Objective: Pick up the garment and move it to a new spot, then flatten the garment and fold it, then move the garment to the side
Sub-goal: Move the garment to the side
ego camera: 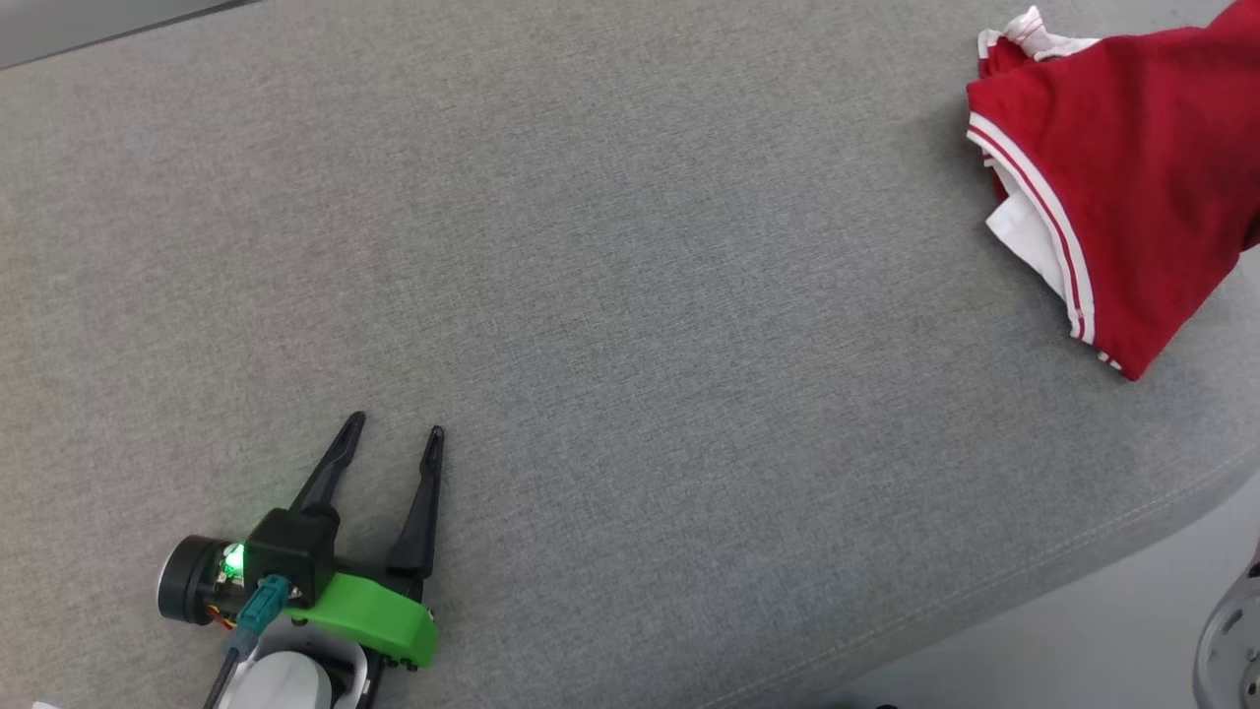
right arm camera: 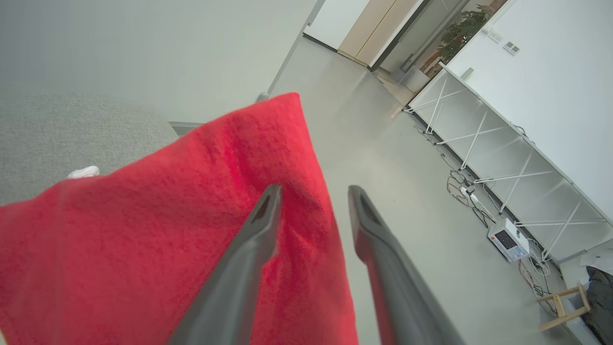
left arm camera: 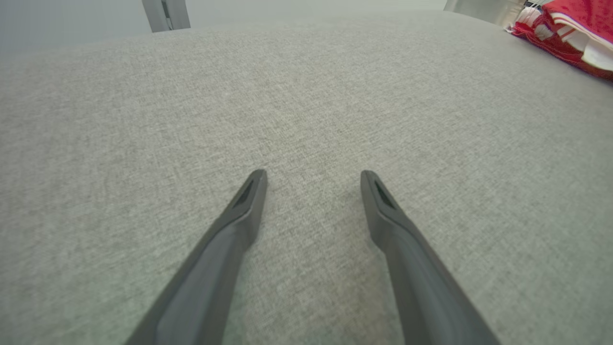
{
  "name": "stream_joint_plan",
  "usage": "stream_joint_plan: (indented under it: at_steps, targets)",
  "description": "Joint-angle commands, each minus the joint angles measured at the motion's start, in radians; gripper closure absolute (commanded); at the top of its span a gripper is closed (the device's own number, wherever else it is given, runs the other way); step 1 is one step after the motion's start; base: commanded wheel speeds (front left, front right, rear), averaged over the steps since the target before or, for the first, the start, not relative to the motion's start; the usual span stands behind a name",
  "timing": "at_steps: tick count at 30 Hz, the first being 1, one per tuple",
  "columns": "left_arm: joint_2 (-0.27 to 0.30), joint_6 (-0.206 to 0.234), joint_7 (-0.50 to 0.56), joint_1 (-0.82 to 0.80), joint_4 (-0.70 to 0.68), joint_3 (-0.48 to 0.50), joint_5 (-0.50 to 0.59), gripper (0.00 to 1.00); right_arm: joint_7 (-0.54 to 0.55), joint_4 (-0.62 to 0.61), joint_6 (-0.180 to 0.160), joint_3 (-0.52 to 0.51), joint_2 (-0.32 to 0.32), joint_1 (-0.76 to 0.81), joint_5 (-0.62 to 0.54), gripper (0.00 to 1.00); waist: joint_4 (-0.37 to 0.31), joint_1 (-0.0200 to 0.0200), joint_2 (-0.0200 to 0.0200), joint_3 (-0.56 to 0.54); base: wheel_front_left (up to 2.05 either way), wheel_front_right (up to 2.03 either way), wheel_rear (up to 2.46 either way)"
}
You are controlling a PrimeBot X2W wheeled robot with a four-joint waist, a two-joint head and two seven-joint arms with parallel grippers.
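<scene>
The garment (ego camera: pixel 1132 177) is red with white striped trim and a white lining. It lies bunched at the far right of the grey cushioned surface (ego camera: pixel 630 295) and runs off the head view's right edge. In the left wrist view the garment (left arm camera: pixel 574 19) shows at the top right corner. My left gripper (ego camera: pixel 395 425) rests open and empty at the lower left, far from the cloth, its fingers spread over bare fabric (left arm camera: pixel 313 173). My right gripper (right arm camera: pixel 314 188) has its fingers apart, with the raised red garment (right arm camera: pixel 167 230) lying between and behind them.
The cushion's rounded front edge (ego camera: pixel 984 601) runs diagonally at the lower right, with pale floor (ego camera: pixel 1083 650) beyond it. A grey robot part (ego camera: pixel 1230 630) sits at the bottom right corner. Past the garment, white shelving (right arm camera: pixel 503 143), cables and a small device (right arm camera: pixel 507 238) stand on the floor.
</scene>
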Motion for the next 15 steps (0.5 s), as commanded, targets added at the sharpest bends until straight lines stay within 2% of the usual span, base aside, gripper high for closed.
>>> stream_joint_plan:
  at_steps: [1,7,12,15]
  targets:
    - [0.012,-0.003,0.001,-0.02,0.003,0.004,-0.008,0.0,-0.025,-0.014,-0.002,-0.015,0.032,0.017,-0.019,0.0,0.028,0.0,-0.0001,0.025,0.0,0.0,0.0]
    - [-0.001,-0.003,0.002,-0.016,0.017,0.022,0.004,0.0,-0.137,-0.003,-0.002,-0.056,0.102,0.015,-0.02,0.0,0.02,0.0,-0.0001,-0.002,0.0,0.0,0.0]
    - [-0.023,-0.003,0.001,-0.018,0.024,0.052,0.017,0.0,-0.238,0.048,-0.002,0.01,0.127,0.021,0.048,0.0,0.031,0.0,-0.0001,-0.038,0.0,0.0,0.0]
    - [-0.04,-0.003,0.001,-0.015,0.034,0.078,0.022,0.0,-0.261,0.094,-0.002,0.118,0.13,0.039,0.168,0.0,0.054,0.0,-0.0001,-0.066,0.0,0.0,0.0]
